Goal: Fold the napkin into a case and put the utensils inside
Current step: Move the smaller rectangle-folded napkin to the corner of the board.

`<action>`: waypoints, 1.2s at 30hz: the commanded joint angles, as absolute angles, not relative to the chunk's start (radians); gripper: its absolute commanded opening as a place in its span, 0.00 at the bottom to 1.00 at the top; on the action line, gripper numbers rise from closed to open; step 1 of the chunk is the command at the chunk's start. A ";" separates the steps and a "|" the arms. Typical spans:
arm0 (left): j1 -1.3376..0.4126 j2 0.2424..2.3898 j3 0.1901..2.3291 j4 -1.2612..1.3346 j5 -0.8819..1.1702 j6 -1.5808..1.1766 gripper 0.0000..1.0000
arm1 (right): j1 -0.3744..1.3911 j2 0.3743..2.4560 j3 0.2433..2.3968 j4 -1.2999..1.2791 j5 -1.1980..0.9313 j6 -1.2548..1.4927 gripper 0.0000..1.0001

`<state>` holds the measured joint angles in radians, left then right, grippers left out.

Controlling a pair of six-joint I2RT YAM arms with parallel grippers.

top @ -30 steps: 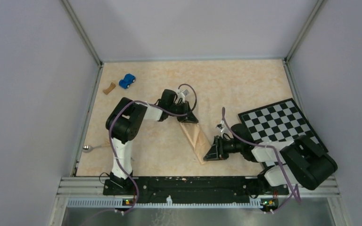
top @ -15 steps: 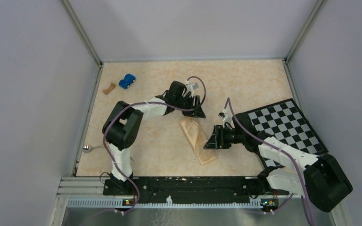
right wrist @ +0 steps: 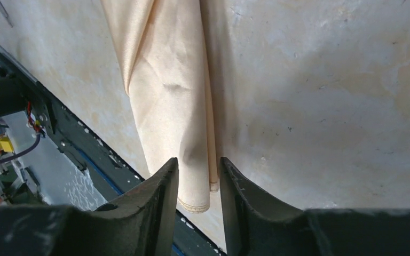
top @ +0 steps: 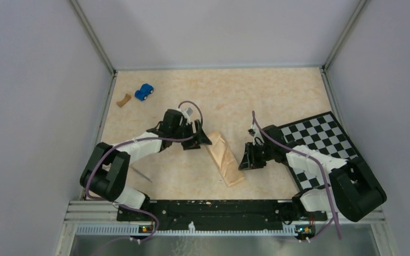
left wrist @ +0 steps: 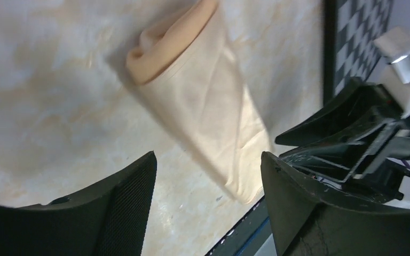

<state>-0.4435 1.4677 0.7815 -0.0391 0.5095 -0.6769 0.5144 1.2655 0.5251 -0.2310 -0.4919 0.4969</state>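
The folded tan-orange cloth napkin case (top: 225, 158) lies on the marbled beige tabletop (top: 267, 90) between the arms. The left end effector (top: 198, 143) gapes wide, empty; the right end effector (top: 245, 162) stands narrowly parted, gripping nothing.

We see the napkin (top: 225, 158) folded into a narrow tan-orange oblong, lying flat and slanted mid-table, its far end a loose, rolled open mouth. We see one thin silvery utensil (top: 140, 174) lying well apart to its left, outside it.

walls (top: 32, 106): plain pale grey | tabletop (top: 245, 90): beige marbled | corner posts (top: 93, 34): metal | light: even, soft
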 commanded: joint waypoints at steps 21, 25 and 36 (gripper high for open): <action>-0.701 2.022 1.115 0.271 0.601 -0.832 0.60 | 0.513 1.088 0.276 -0.040 -0.447 0.758 0.20; -0.752 2.103 1.219 0.264 0.625 -0.842 0.60 | 0.513 0.880 0.257 -0.177 -0.364 0.782 0.33; -0.871 2.224 1.359 0.287 0.714 -0.861 0.62 | 0.512 0.646 0.243 -0.348 -0.381 0.827 0.46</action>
